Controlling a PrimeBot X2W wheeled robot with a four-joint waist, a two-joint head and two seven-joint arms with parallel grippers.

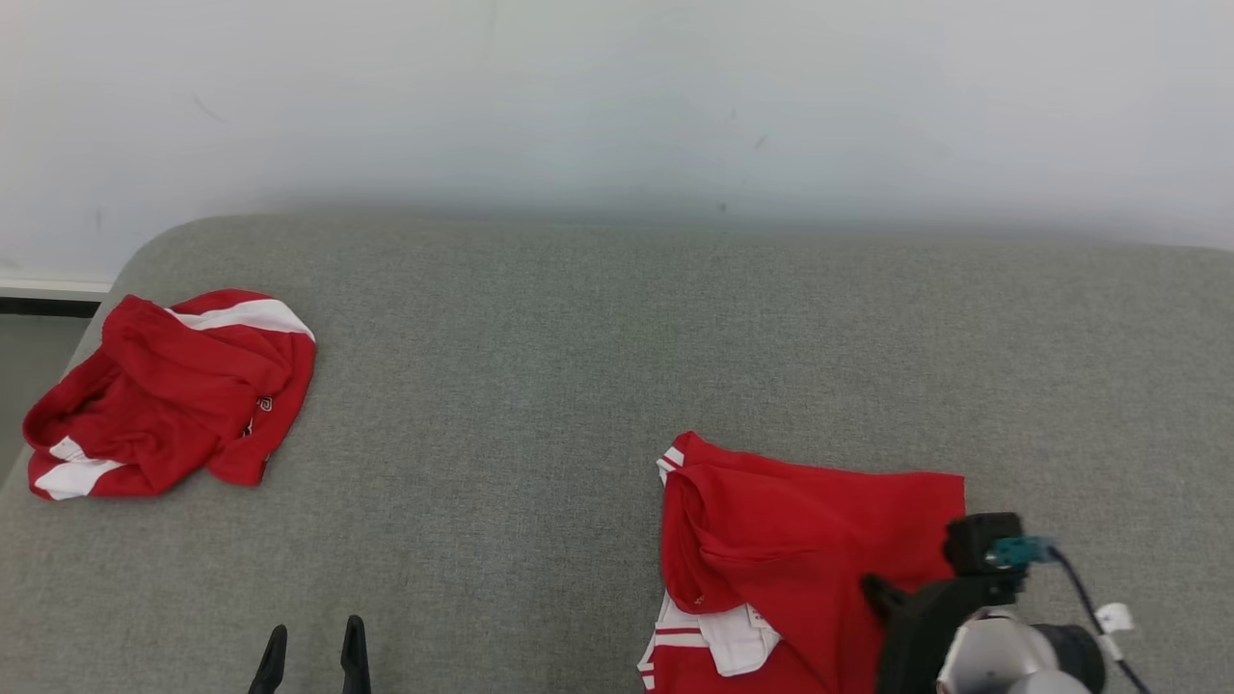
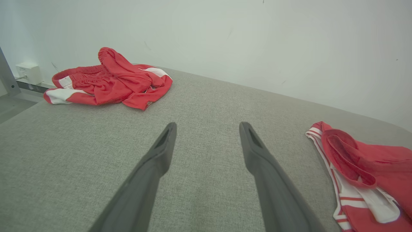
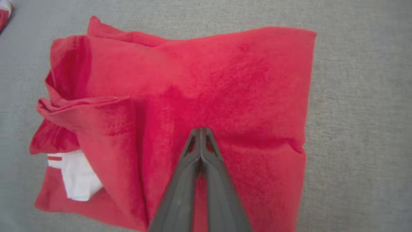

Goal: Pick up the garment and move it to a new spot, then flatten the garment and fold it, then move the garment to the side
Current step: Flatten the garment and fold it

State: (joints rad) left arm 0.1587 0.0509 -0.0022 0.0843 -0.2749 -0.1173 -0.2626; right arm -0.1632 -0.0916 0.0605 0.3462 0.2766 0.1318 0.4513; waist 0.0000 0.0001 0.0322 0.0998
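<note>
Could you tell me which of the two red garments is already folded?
The garment under the right gripper, lying as a flat rectangle; the other garment, far left, is a crumpled heap.

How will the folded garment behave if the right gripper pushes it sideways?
Probably floppy: the garment shows soft creases, so it may bunch rather than slide whole. Its loose flap could open. The textured grey surface likely adds drag.
</note>
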